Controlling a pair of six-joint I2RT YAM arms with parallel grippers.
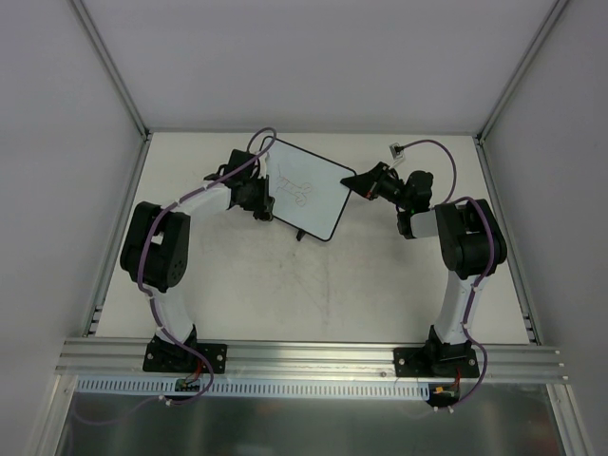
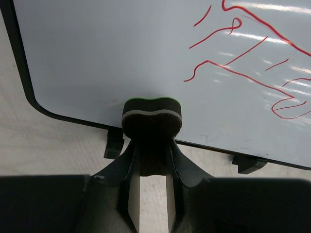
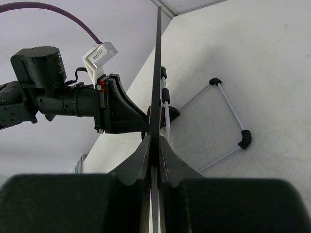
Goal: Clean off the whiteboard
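left hand [image 2: 151,148] pinches eraser [image 2: 151,114] on whiteboard [image 2: 121,48], right hand [image 3: 156,143] clamps its edge.

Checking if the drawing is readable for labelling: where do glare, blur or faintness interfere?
Left wrist: glare streaks on the whiteboard cross the red lines; eraser sharp, left claw base blurred. Top external: even light, drawing faint. Right wrist: board edge-on, right claw base blurred.

White whiteboard [image 2: 121,48], black-framed, carried red line-work [image 2: 241,75]; the eraser [image 2: 151,116] was black, banded grey, topped green. Purple cable [image 3: 48,7], cream bench [image 1: 285,285].
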